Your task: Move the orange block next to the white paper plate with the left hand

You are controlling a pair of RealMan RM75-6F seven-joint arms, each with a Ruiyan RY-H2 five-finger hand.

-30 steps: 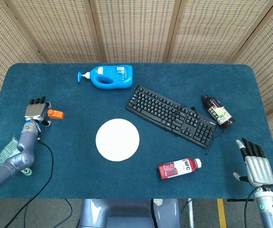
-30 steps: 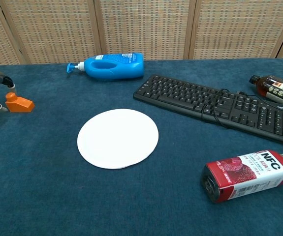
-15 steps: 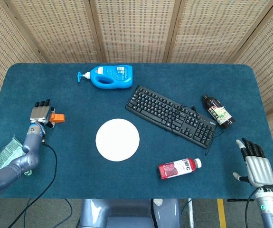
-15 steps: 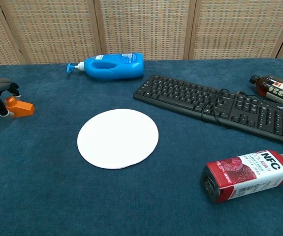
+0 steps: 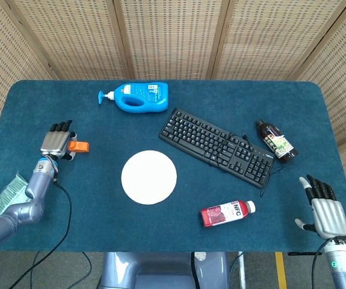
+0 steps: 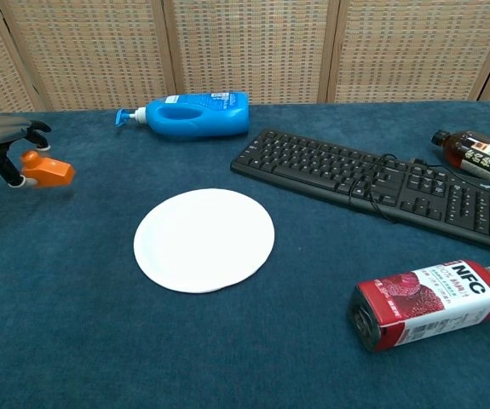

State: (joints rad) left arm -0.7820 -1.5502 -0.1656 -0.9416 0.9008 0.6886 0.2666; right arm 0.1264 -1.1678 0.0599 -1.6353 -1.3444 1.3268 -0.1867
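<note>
Far left: green packet [image 5: 4,194] lying at the table edge beside the left forearm.

Left: left hand [image 5: 56,141] pinching the orange block [image 5: 79,146] between thumb and fingers, remaining fingers [image 5: 61,126] extended. In the chest view, block [image 6: 47,169] appearing raised off the blue tabletop [image 5: 88,205], having been resting on the cloth 1 s ago and still on it 0.5 s ago. Also sitting slightly further right than before. Judging from this: grasp secured, lift begun, carry toward the plate just starting. Block still well apart from the plate, so most of the transfer remaining.

Upper left of centre: blue detergent bottle [image 5: 138,96] lying on its side, pump pointing left, unmoved.

Centre: white paper plate [image 5: 149,177] lying flat, bare, with open cloth along its left rim offering a likely placing spot.

Right of centre: black keyboard [image 5: 219,146] lying diagonally; red NFC juice bottle [image 5: 227,213] lying on its side nearer the front edge.

Right: dark brown bottle [image 5: 275,141] lying beyond the keyboard's end.

Far right: right hand [image 5: 324,211] resting idle, fingers spread, holding nothing, unchanged across all 3 moments.
</note>
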